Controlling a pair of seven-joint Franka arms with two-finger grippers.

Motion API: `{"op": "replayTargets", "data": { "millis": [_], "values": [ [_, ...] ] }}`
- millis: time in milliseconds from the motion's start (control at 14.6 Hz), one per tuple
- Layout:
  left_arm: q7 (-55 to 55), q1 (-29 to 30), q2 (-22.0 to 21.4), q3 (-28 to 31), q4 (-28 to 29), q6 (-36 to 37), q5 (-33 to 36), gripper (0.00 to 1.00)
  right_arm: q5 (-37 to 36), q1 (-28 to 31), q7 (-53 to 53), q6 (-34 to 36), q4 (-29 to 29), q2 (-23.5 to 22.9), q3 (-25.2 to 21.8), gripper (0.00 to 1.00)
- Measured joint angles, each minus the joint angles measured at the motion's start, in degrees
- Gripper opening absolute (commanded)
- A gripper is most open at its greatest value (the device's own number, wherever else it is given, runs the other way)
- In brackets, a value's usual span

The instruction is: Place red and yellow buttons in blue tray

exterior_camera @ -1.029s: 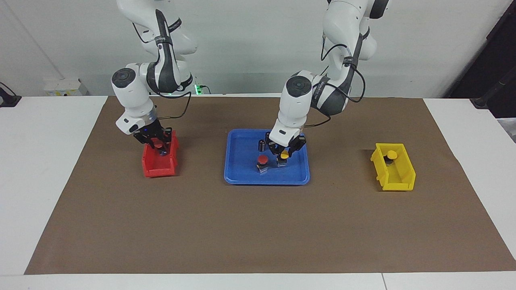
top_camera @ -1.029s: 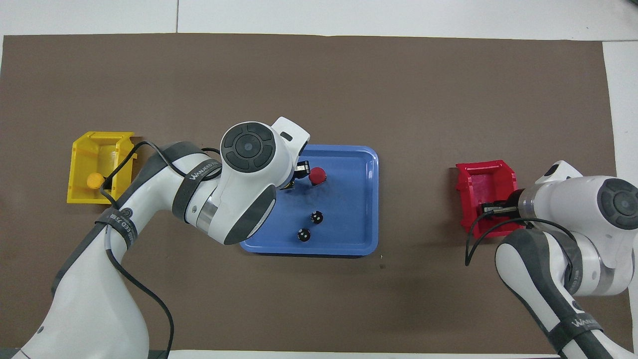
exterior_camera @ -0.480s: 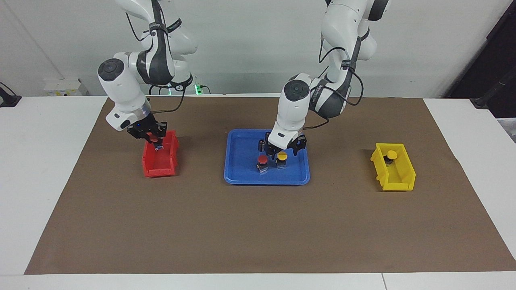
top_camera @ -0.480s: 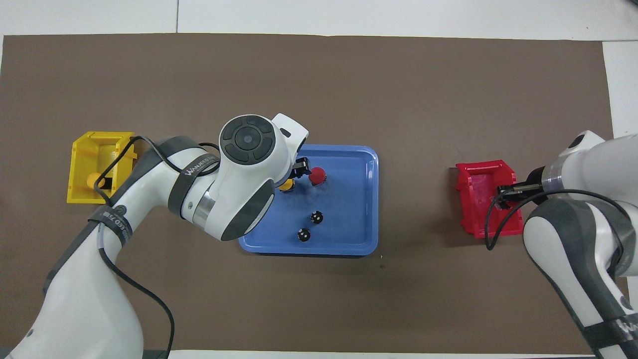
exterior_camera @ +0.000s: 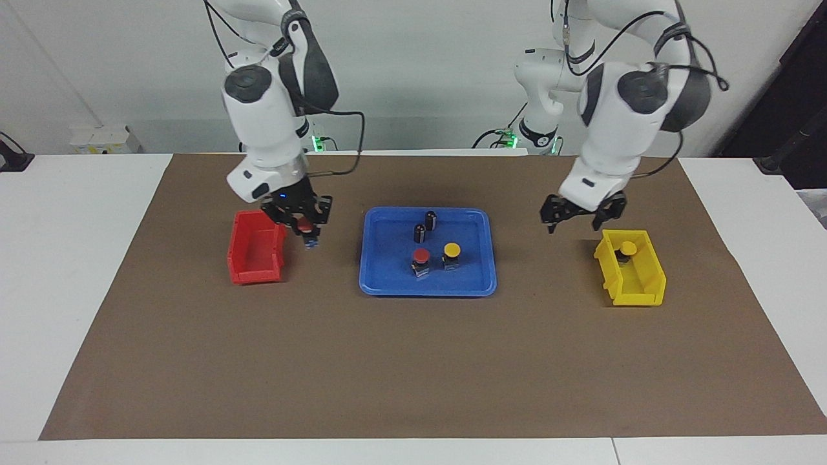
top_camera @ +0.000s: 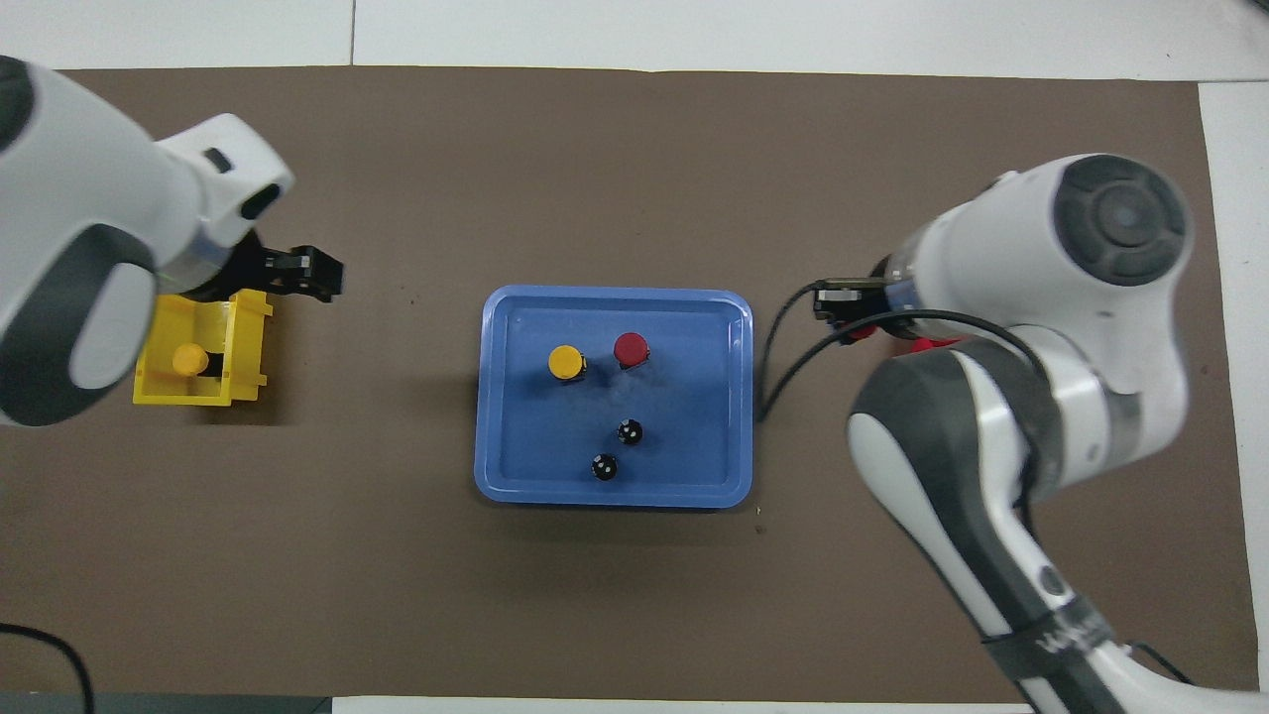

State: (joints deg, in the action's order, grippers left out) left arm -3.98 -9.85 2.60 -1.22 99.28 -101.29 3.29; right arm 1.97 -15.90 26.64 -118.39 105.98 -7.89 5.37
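The blue tray holds one red button and one yellow button, standing side by side. My right gripper is shut on a second red button and holds it in the air over the mat, between the red bin and the tray. My left gripper is open and empty, raised over the mat beside the yellow bin. That bin holds the second yellow button.
Two capless dark cylinders stand in the tray, nearer to the robots than the buttons; they also show in the overhead view. My right arm hides most of the red bin in the overhead view.
My left gripper let go of the yellow button in the tray, rose and swung over toward the yellow bin. My right gripper lifted a red button out of the red bin toward the tray.
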Motion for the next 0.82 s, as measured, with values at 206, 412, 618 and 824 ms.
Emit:
{"op": "replayTargets", "data": {
  "millis": [206, 412, 618, 824],
  "values": [
    [14.38, 9.32, -1.89, 0.15, 0.17, 1.41, -0.11, 0.93, -0.15, -5.34, 5.75, -5.36, -2.24, -7.90, 0.04, 0.30],
    [17.54, 13.31, -1.92, 0.11, 4.50, -5.42, -1.51, 0.74, -0.55, -7.01, 7.12, -6.46, -2.65, -10.92, -0.02, 0.31],
    [17.52, 14.18, -1.35, 0.02, 10.11, -12.59, -2.13, 0.69, -1.32, -8.44, 8.77, -7.44, -2.39, -12.19, -0.03, 0.33],
    [17.51, 14.97, -0.42, 0.01, 16.16, -20.03, -2.26, 0.68, -1.38, -8.53, 8.86, -8.01, -1.52, -12.87, -0.14, 0.40]
  ]
}}
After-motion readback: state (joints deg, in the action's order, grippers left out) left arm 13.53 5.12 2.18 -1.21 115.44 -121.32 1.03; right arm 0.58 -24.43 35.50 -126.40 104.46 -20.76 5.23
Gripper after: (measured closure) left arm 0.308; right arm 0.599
